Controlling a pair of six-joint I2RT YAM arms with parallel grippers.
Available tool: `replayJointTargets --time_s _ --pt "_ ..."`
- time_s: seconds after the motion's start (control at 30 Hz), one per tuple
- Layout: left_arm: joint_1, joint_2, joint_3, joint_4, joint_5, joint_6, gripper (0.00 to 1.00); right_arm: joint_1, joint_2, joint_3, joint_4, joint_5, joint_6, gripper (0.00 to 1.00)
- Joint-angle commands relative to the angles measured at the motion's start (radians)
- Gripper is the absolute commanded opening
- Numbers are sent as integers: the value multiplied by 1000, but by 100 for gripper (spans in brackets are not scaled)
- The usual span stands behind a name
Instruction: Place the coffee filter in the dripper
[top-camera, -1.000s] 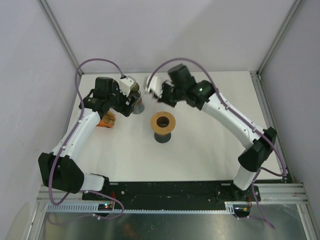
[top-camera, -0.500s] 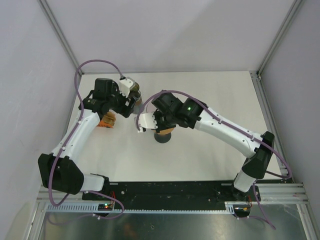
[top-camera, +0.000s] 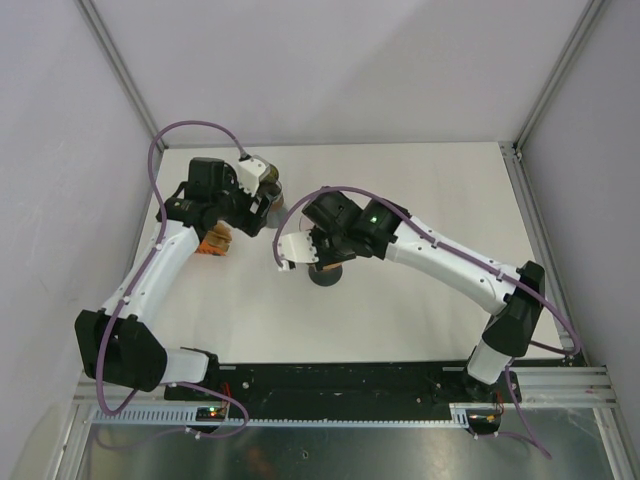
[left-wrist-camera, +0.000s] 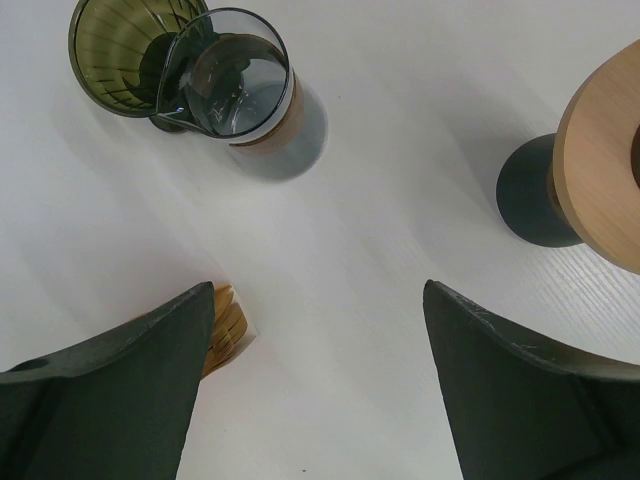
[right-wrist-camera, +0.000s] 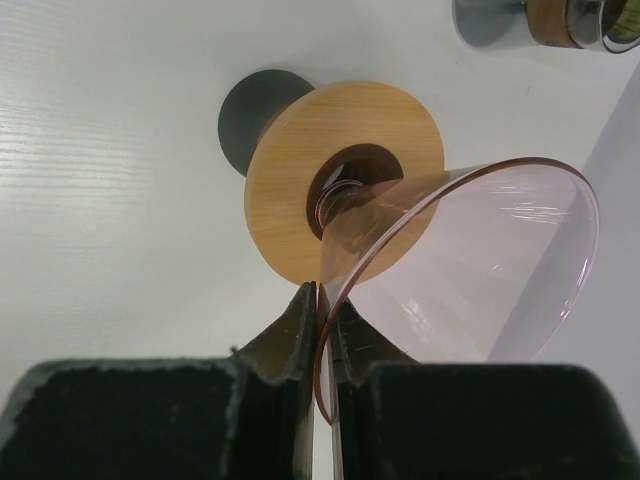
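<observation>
My right gripper (right-wrist-camera: 325, 310) is shut on the rim of a clear pink cone dripper (right-wrist-camera: 480, 270). It holds the dripper tilted, with its narrow end at the hole of a round wooden stand ring (right-wrist-camera: 285, 200) on a dark base (right-wrist-camera: 250, 110). In the top view the right gripper (top-camera: 320, 252) hangs over that stand (top-camera: 326, 276). A stack of tan coffee filters (left-wrist-camera: 226, 325) lies on the table beside the left finger of my left gripper (left-wrist-camera: 318, 300), which is open and empty above the table. The filters also show in the top view (top-camera: 213, 241).
A glass carafe with a wooden collar (left-wrist-camera: 240, 90) and a green ribbed dripper (left-wrist-camera: 115, 45) stand together beyond the left gripper. The stand's wooden ring (left-wrist-camera: 600, 180) and its base (left-wrist-camera: 530, 205) show at the right of the left wrist view. Grey walls close in the white table (top-camera: 430, 300).
My right arm swung from the back of the table forward and left, bringing the pink dripper down over the wooden stand. The left arm barely moved.
</observation>
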Motion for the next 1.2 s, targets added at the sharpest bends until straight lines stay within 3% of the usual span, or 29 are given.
replayJointTargets --time_s 0.0,0.53,0.8,1.17 --pt "7 -32 -1 18 13 -7 89 -7 10 9 40 -19 -23 0" --pt "8 -39 17 17 32 -10 89 -17 60 -41 56 -58 -6 0" --pt "8 -36 17 17 37 -8 89 -4 44 -19 122 52 -18 0" --pt "7 -35 17 16 32 -2 89 -6 34 22 155 47 -49 0"
